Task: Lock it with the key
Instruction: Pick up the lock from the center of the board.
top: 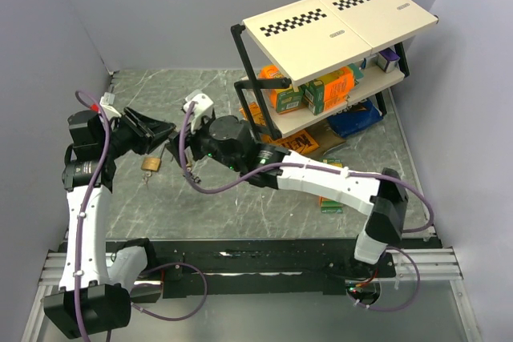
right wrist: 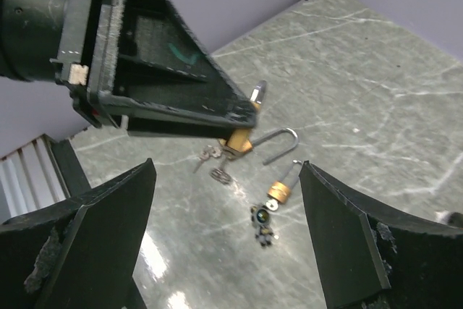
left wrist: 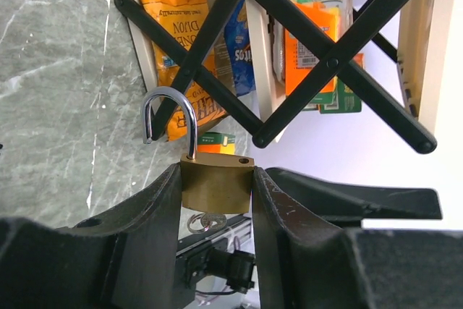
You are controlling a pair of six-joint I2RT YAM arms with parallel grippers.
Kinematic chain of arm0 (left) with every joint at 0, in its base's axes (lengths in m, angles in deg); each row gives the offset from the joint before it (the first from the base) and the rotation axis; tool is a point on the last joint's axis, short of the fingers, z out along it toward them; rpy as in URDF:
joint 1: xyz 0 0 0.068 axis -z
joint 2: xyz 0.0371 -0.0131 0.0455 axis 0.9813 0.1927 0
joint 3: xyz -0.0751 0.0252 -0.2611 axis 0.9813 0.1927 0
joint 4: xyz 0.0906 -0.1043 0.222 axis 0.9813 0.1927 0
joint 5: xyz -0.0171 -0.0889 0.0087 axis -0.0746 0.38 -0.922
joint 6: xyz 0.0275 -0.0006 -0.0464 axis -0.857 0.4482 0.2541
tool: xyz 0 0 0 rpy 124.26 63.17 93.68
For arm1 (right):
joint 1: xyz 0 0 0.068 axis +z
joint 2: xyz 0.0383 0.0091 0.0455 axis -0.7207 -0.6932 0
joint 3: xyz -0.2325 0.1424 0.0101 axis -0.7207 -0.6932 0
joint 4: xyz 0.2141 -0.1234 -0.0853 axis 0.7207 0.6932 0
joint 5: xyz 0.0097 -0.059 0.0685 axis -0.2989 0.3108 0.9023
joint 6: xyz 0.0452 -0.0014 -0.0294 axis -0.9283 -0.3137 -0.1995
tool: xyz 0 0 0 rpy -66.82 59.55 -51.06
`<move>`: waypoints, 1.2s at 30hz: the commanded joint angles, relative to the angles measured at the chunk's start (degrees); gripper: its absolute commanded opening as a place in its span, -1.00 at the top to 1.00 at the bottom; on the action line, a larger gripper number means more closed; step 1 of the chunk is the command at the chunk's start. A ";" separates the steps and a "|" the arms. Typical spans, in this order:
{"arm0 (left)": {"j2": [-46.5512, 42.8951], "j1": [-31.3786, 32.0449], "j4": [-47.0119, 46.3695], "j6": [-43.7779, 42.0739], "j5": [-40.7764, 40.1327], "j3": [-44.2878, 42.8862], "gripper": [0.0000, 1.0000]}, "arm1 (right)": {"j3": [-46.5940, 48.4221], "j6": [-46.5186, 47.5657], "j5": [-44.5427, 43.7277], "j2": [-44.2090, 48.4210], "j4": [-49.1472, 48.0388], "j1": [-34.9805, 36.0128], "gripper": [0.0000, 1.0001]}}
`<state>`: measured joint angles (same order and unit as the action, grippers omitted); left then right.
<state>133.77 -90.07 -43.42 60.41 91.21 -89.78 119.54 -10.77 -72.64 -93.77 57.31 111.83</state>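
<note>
Brass padlock (left wrist: 217, 189) in left gripper (left wrist: 216, 177); right wrist view reveals second padlock (right wrist: 279, 189).

The key (left wrist: 206, 221) — mostly hidden under the padlock (left wrist: 215, 184).

Orange snack bag (left wrist: 170, 34): "DIJON" readable, printed sideways. Blue bag (left wrist: 233, 48): lettering only partial, not legible. Shelf (top: 321, 42) top labels: too small.

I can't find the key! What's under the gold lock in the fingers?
A metal ring with keys hangs just below the lock, held by the left fingers. The lock's underside is hidden, so a key in its keyhole cannot be seen.
</note>
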 commanded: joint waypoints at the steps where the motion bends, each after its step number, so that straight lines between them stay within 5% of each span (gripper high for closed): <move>1: -1.16 -0.60 -2.81 3.23 1.29 -1.01 0.98 | 4.34 -1.51 -2.99 -2.38 -5.71 1.00 -0.77; 31: -1.51 -0.60 -8.35 7.18 8.23 -0.40 0.98 | 7.33 4.90 -12.21 -10.12 -14.15 1.00 -0.10; 36: -1.69 -0.68 -8.53 7.18 8.67 0.13 0.98 | 6.98 6.66 -13.88 -9.95 -15.90 0.91 0.41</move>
<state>133.77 -91.14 -49.21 66.34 95.32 -89.72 124.32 -6.24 -83.00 -103.26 46.01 113.36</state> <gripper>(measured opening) 0.426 0.397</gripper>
